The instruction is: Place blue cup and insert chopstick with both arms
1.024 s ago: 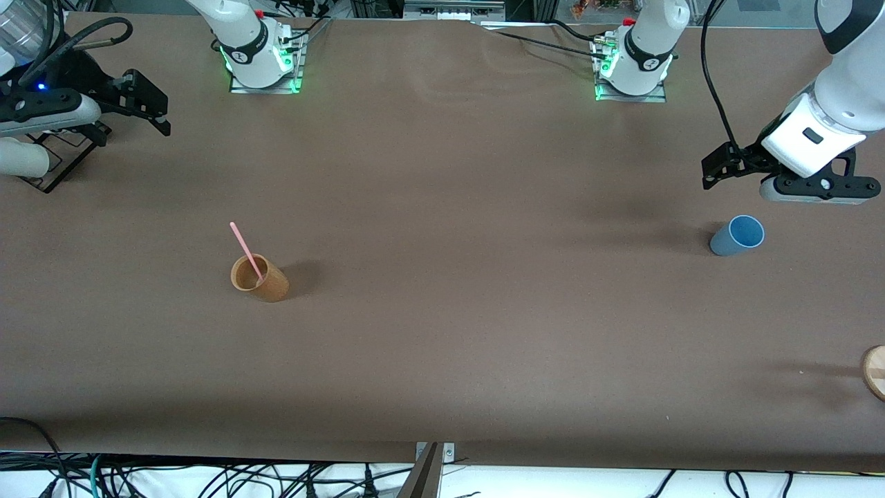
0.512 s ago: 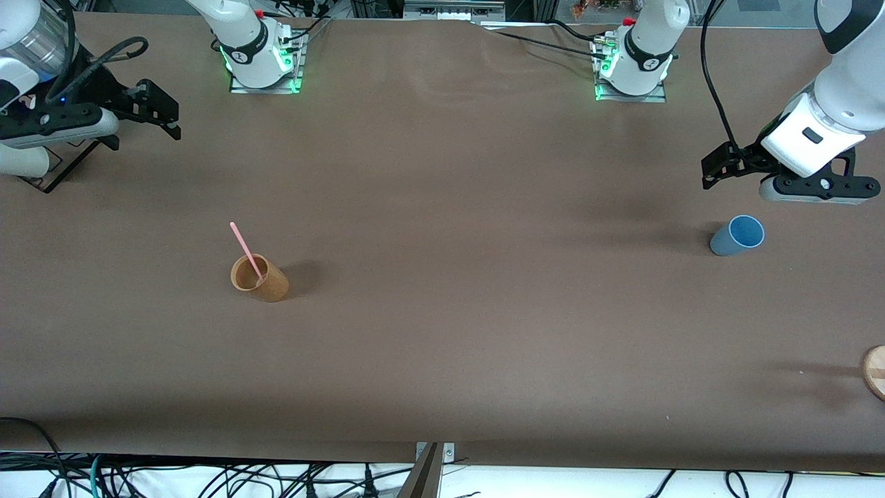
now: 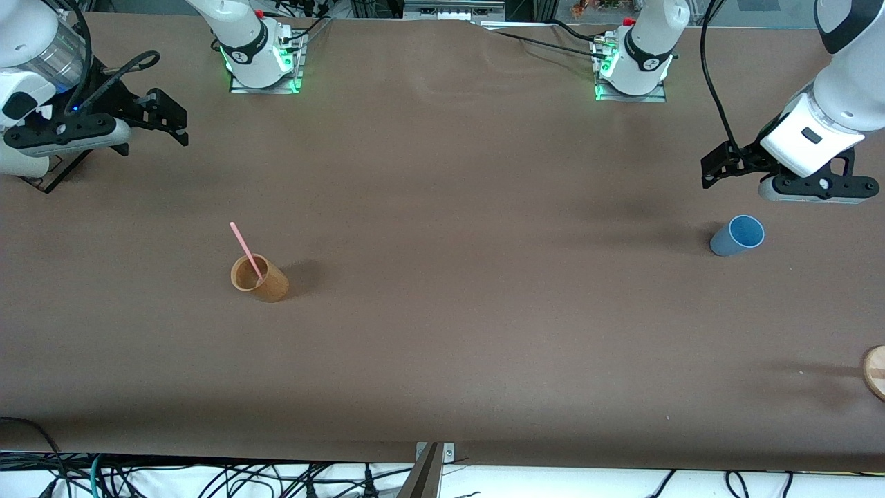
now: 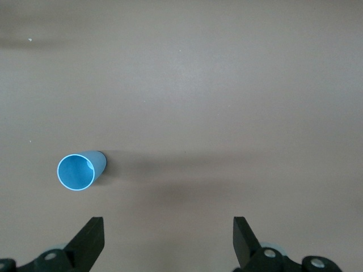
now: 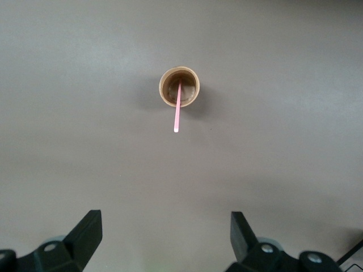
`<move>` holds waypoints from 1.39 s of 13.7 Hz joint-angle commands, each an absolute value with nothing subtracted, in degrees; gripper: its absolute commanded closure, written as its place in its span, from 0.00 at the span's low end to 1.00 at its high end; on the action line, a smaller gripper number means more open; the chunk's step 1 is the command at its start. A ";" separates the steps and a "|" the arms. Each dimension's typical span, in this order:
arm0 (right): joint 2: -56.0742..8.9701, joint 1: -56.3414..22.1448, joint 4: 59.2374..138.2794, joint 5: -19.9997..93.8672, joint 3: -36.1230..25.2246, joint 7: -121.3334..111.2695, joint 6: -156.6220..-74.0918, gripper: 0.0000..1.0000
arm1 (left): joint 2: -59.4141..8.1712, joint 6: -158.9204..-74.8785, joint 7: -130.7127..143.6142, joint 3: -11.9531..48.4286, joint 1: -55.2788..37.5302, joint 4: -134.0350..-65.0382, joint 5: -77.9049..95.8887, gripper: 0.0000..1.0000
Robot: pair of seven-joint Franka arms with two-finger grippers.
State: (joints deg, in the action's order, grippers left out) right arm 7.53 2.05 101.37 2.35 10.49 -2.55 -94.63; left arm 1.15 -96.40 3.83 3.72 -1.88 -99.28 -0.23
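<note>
The blue cup [image 3: 737, 235] stands upright near the left arm's end of the table; it also shows in the left wrist view [image 4: 76, 170]. My left gripper [image 3: 715, 168] hangs open and empty over bare table beside it [image 4: 168, 238]. The pink chopstick [image 3: 245, 250] leans inside an orange-brown cup [image 3: 259, 278] toward the right arm's end. The right wrist view shows that cup [image 5: 179, 86] and the chopstick [image 5: 177, 110] from above. My right gripper [image 3: 168, 119] is open and empty [image 5: 164, 232], high over the table, well apart from them.
A round wooden disc [image 3: 875, 371] lies at the table's edge at the left arm's end, nearer to the front camera than the blue cup. A black wire stand [image 3: 52, 169] sits under the right arm. Cables run along the table's front edge.
My right gripper has come down a little. The left gripper, both cups and the chopstick have not moved.
</note>
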 commanded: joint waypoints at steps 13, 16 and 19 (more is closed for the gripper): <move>11.87 1.93 103.45 1.67 10.46 -5.09 -95.54 0.00 | 1.41 -95.10 4.48 3.60 -2.37 -98.35 -1.67 0.00; 11.87 1.93 103.27 1.76 10.28 -5.71 -95.36 0.00 | 1.32 -95.10 4.48 3.60 -2.37 -98.35 -1.67 0.00; 12.22 0.10 103.45 1.93 9.50 -5.71 -95.62 0.00 | 1.32 -95.10 4.48 3.60 -2.37 -98.35 -1.67 0.00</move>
State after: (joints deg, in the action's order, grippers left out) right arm 10.19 1.81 101.55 2.33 10.44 -4.89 -94.80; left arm 1.15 -96.37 3.83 3.73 -1.90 -99.27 -0.23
